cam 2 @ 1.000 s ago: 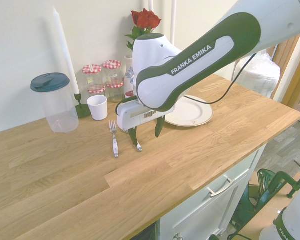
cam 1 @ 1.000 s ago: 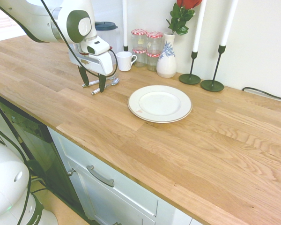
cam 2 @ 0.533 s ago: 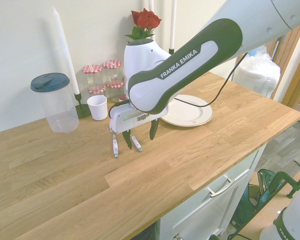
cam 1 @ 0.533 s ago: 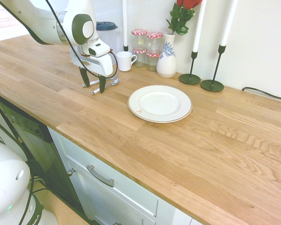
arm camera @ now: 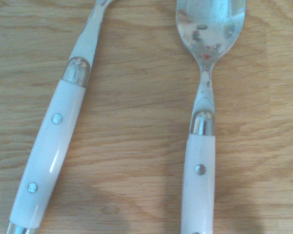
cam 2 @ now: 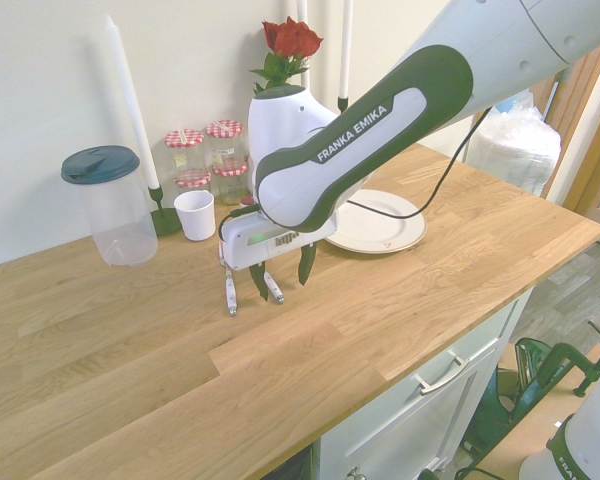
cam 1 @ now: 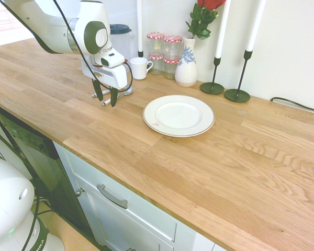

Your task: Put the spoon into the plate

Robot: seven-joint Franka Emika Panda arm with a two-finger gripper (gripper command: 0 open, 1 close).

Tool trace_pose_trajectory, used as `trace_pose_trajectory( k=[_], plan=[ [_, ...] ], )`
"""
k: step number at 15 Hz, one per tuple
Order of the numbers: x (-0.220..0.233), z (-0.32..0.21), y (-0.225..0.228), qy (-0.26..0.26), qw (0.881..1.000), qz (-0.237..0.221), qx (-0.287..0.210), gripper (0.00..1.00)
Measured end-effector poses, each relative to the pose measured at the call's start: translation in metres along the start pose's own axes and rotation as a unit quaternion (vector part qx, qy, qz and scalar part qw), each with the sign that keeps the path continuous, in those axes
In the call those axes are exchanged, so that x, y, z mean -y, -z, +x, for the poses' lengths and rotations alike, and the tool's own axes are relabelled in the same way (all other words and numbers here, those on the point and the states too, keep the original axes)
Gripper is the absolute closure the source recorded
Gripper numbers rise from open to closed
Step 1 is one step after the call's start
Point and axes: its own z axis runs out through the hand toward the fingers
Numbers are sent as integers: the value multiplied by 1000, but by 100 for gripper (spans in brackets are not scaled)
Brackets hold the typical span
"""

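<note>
The gripper (cam 2: 279, 278) hung low with its jaws apart and nothing held, one finger on each side of the spoon (arm camera: 203, 122). The spoon lay flat on the counter (cam 1: 146, 151) directly under the jaws, its long handle crossing the gap between them. The plate (cam 1: 178, 115) stood well apart, beyond the spoon's bowl end.

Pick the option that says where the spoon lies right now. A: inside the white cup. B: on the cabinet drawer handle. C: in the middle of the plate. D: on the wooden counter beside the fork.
D: the spoon lies flat on the wooden counter next to the fork, while the plate holds nothing.
</note>
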Motion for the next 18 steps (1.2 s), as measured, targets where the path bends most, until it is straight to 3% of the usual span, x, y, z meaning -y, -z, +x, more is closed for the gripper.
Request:
trace_pose_trajectory(
  k=[18],
  plan=[
    [20, 8, 0, -12, 1000, 11, -1, 100]
  ],
)
